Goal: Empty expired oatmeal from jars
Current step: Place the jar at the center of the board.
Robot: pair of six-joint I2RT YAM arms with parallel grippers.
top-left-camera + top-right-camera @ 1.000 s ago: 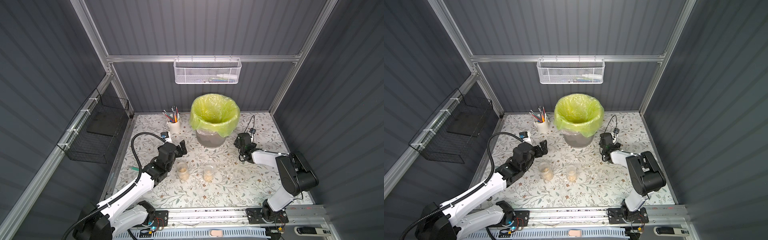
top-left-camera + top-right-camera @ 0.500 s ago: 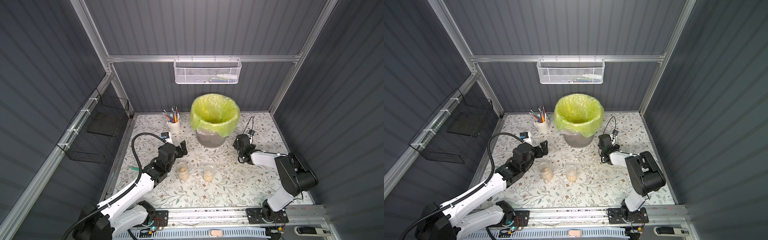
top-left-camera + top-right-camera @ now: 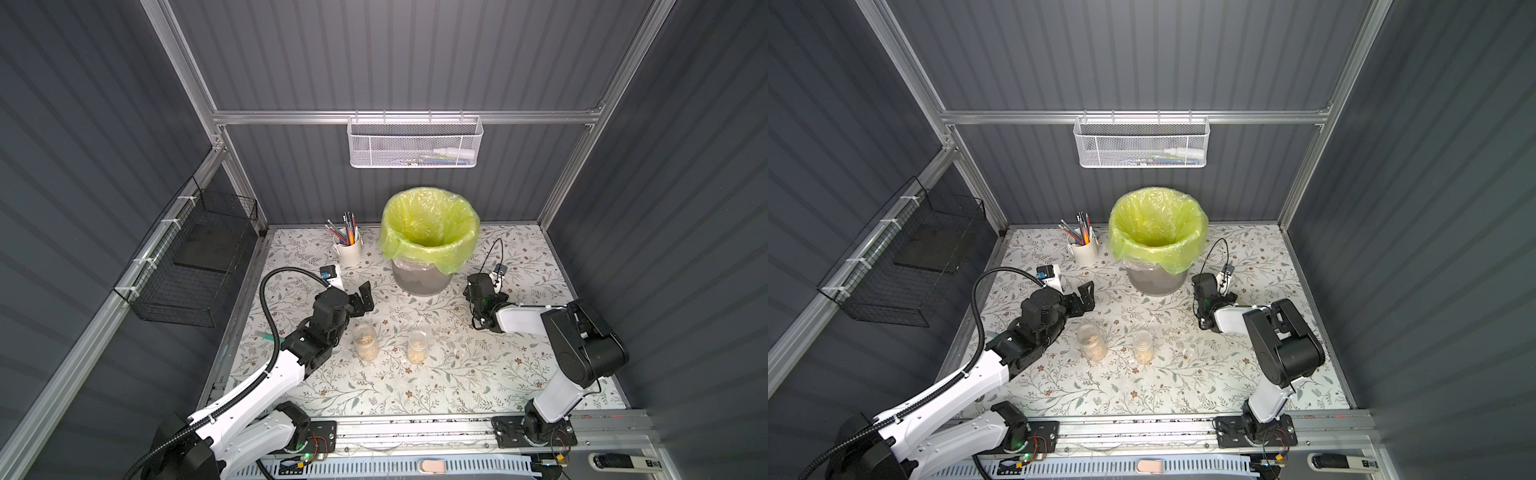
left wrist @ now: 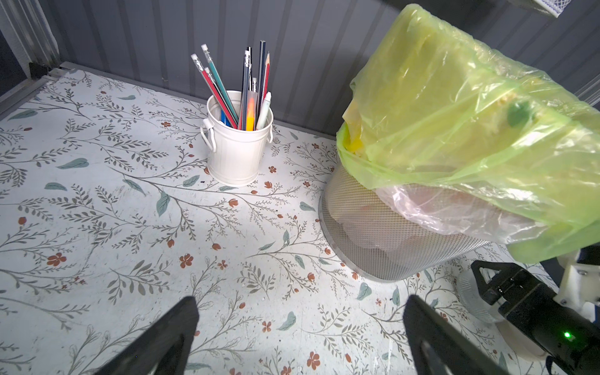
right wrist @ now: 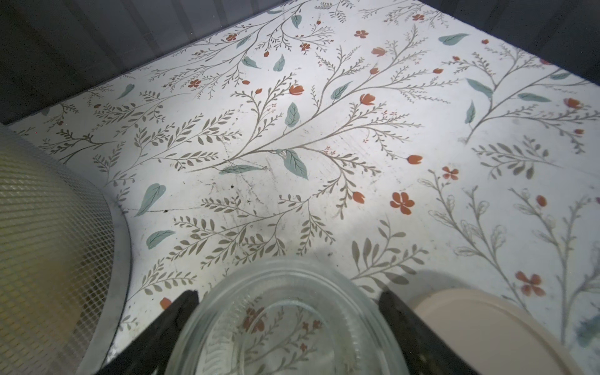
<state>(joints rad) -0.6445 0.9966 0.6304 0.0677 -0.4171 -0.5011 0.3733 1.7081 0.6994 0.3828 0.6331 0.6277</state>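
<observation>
Two narrow clear jars (image 3: 365,338) (image 3: 417,345) stand mid-table, each with tan oatmeal (image 3: 366,353) at its bottom; both top views show them (image 3: 1091,340). My left gripper (image 3: 365,297) (image 4: 300,302) hovers open just behind the left-hand jar, with nothing between its fingers. My right gripper (image 3: 478,286) is low beside the bin. In the right wrist view its fingers press both sides of the squat wide jar (image 5: 289,324), which looks empty. A beige lid (image 5: 487,331) lies next to that jar. From above the squat jar is hidden under the gripper.
The grey mesh bin (image 3: 419,282) with a yellow-green bag (image 3: 428,224) stands at the back centre. A white mug of pencils (image 3: 349,251) sits to its left. A white wire basket (image 3: 415,143) hangs on the back wall, a black one (image 3: 195,266) on the left wall.
My right gripper has edged slightly left toward the bin. The left arm and the two narrow jars have not moved.
</observation>
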